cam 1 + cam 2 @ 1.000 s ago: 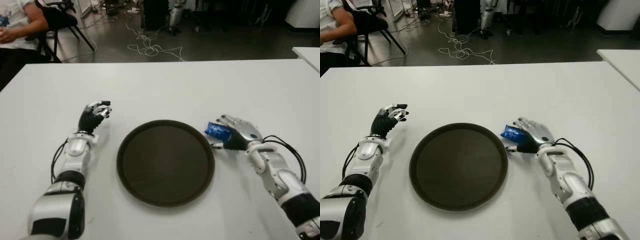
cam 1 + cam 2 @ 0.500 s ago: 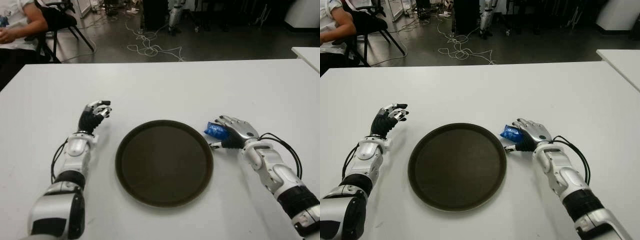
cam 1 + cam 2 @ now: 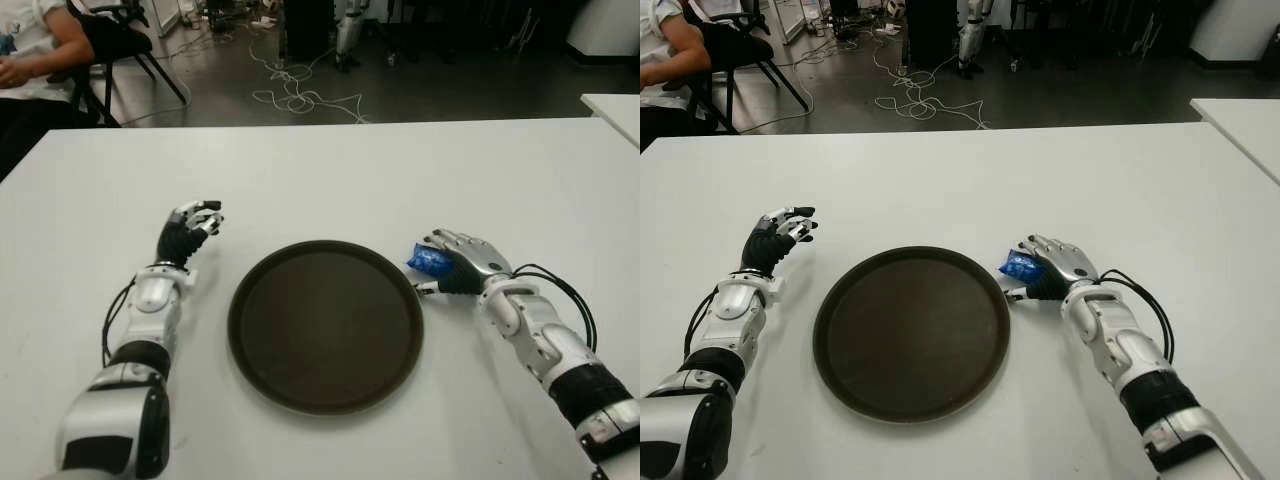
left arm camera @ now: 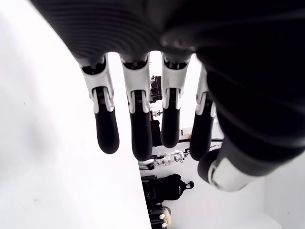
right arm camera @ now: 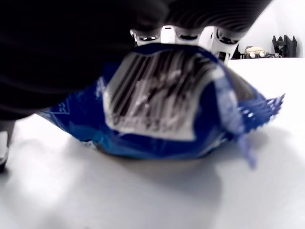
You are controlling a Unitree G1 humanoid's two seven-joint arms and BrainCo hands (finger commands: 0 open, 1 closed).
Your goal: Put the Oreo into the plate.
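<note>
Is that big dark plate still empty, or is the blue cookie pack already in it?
Empty. The plate holds nothing; the blue Oreo pack is outside its rim, lying by the open right hand. The left hand shows beside the plate's other side.

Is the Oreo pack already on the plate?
No, the plate is bare; the Oreo pack sits by the open right robot hand beside its rim.

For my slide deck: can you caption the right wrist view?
Right hand open around the blue Oreo packet, barcode side showing, on the white table.
</note>
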